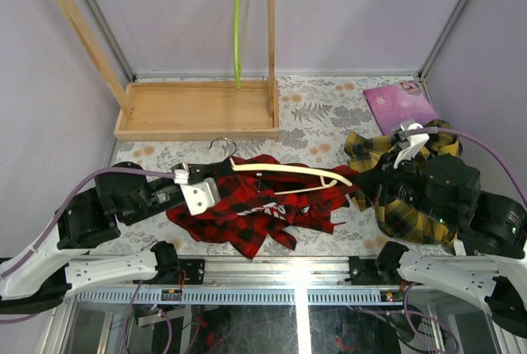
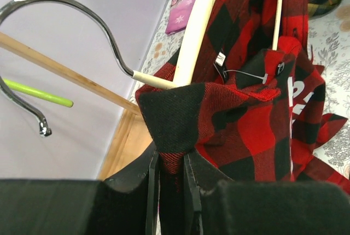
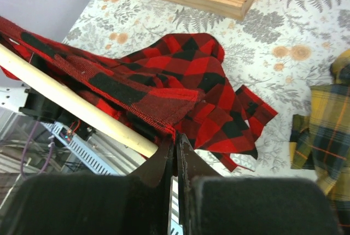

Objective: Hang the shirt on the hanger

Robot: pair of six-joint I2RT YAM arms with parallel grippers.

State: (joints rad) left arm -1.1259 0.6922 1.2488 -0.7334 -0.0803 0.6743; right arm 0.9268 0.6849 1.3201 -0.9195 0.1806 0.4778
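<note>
Both L fingers (image 2: 208, 179), R fingers (image 3: 157, 165) pinching plaid flannel shirt (image 1: 239, 203), curved cream hanger (image 1: 288, 170)

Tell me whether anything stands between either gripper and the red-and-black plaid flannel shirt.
Nothing visible does. The left gripper and the right gripper each pinch cloth of the red-and-black plaid flannel shirt; the cream wooden hanger lies against it.

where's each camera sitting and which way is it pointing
top external: above and behind, looking down on the table; both arms show.
left wrist: on the left arm, facing the hanger hook past left fingers pinching the shirt.
right wrist: on the right arm, facing the shirt, right fingers shut on it.
shared: shirt and hanger.
</note>
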